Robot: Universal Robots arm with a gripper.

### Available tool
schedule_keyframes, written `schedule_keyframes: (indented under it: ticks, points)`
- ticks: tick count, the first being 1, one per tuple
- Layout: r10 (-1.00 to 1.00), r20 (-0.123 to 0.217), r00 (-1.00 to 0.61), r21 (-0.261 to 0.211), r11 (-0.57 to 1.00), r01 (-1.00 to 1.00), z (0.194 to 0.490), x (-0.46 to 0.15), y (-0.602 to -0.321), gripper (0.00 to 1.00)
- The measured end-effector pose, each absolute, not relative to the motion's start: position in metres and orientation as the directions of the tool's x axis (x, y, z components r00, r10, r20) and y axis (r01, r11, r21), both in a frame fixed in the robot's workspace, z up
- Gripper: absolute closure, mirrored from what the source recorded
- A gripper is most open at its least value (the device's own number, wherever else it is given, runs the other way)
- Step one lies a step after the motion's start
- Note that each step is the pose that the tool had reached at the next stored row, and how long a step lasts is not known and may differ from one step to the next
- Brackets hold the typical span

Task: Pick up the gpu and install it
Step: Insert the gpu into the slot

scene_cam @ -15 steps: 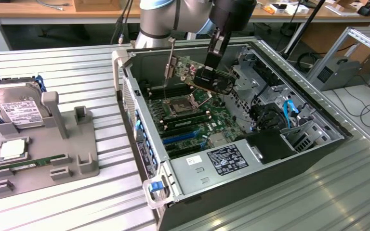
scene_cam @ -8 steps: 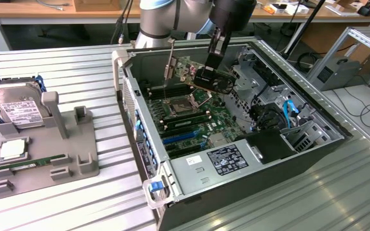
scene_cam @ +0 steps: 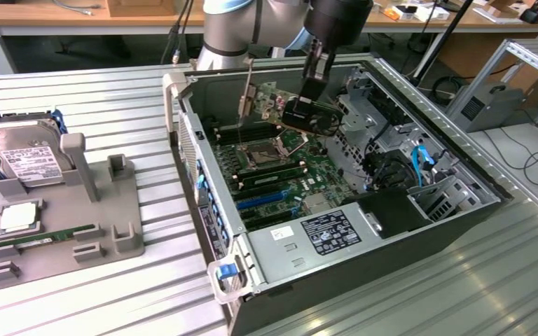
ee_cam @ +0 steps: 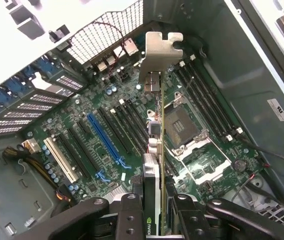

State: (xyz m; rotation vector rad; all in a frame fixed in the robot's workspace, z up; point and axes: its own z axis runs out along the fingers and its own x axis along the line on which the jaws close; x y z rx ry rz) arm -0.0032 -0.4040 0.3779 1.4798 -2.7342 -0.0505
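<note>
We see the end effector (scene_cam: 309, 96) closed on the gpu (scene_cam: 271, 96), holding it on edge inside the open computer case (scene_cam: 218, 87), above the motherboard (ee_cam: 82, 115), silver bracket (ee_cam: 161, 47) toward the rear wall; seated or not, we cannot tell

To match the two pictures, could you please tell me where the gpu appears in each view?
Exterior view: the gpu hangs over the motherboard inside the open case.
Wrist view: the gpu is seen edge-on, its silver bracket farthest from the camera.
Shared landmark: the CPU socket.
</note>
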Motion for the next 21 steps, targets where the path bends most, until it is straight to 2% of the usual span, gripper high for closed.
schedule_keyframes:
  ticks: [21]
  points:
    - [-0.904,0.013,-0.428,0.044,0.428,-0.903,0.3779,-0.0032,-0.404,0.73]
